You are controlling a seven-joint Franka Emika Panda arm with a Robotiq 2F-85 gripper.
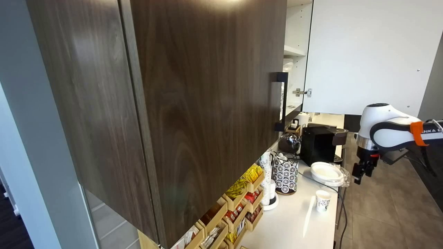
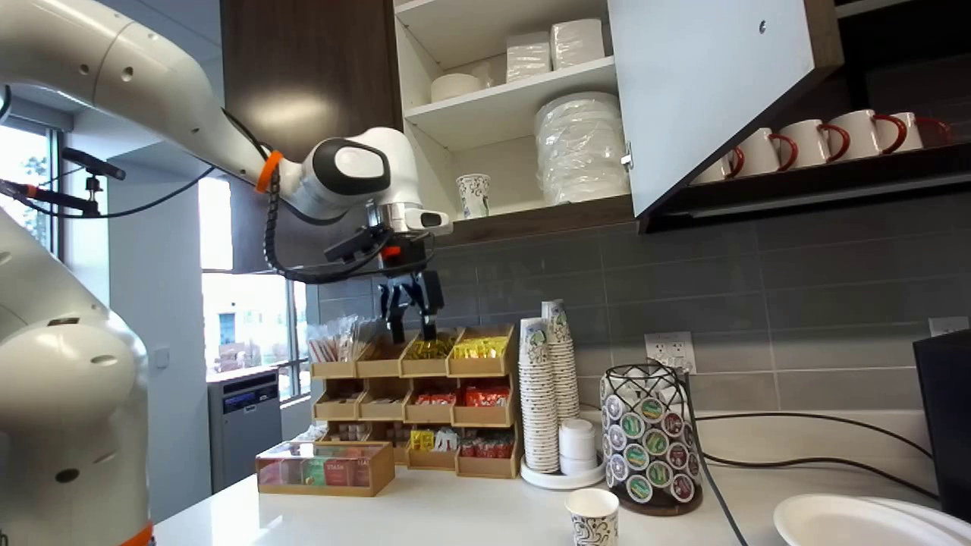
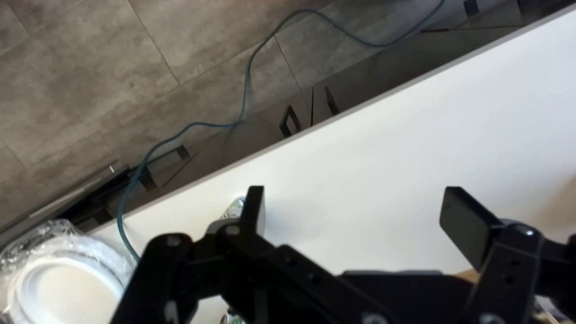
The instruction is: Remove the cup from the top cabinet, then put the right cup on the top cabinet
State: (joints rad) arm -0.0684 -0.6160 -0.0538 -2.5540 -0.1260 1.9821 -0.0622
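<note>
The top cabinet [image 2: 523, 91] stands open, with dark wood-grain fronts and white shelves; its closed neighbouring front [image 1: 211, 90] fills much of an exterior view. A white paper cup with a dark swirl pattern [image 2: 473, 196] stands upright on its lowest shelf, near the left front. A similar cup [image 1: 323, 201] stands upright on the counter; it also shows in an exterior view [image 2: 593, 519], cut by the lower edge. Which one is the right cup I cannot tell. My gripper [image 2: 413, 334] is open and empty above the counter. In the wrist view [image 3: 355, 207] one finger partly hides the counter cup [image 3: 234, 209].
The open cabinet door [image 1: 370, 55] sticks out into the room. A snack organizer [image 2: 432, 368], tall cup stacks [image 2: 538, 402] and a pod carousel [image 2: 652, 447] line the wall. Wrapped plates [image 3: 67, 288] lie near the counter edge. Wrapped bowls [image 2: 580, 152] fill the shelf's right side.
</note>
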